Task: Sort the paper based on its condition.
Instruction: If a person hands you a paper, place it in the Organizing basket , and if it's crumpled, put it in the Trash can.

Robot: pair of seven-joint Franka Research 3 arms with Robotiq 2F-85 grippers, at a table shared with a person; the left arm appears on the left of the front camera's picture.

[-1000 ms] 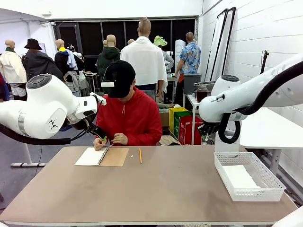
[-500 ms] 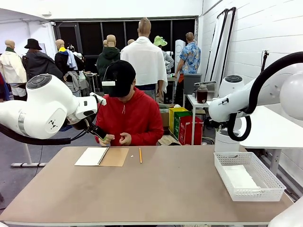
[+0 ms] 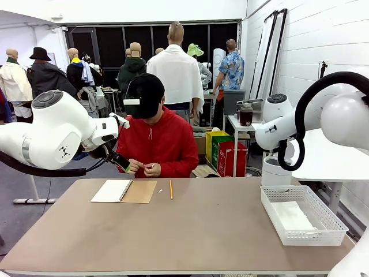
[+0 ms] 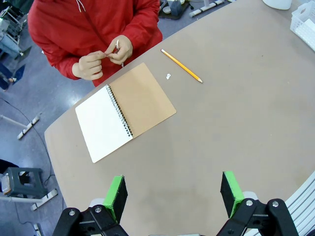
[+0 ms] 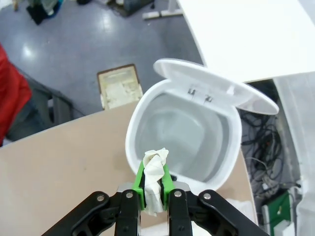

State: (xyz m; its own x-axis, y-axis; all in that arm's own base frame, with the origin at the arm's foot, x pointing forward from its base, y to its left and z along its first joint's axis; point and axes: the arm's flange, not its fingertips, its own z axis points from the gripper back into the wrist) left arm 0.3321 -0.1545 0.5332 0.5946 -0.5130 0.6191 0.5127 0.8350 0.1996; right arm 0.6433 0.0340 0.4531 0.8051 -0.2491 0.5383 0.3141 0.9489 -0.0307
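Above the open white bin, clamped crumpled paper in right jaws, left jaws empty and apart over the tabletop; best centred over the mouth before release.

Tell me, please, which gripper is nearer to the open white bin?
The right gripper, holding crumpled paper, hangs just above the bin. The left gripper is over the table near the notebook.

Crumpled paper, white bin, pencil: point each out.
crumpled paper (image 5: 153, 181), right wrist view, the wad's middle between the right claw's pads.
white bin (image 5: 183, 132), right wrist view, inner wall under the open lid.
pencil (image 4: 181, 65), left wrist view, mid-shaft on the table.
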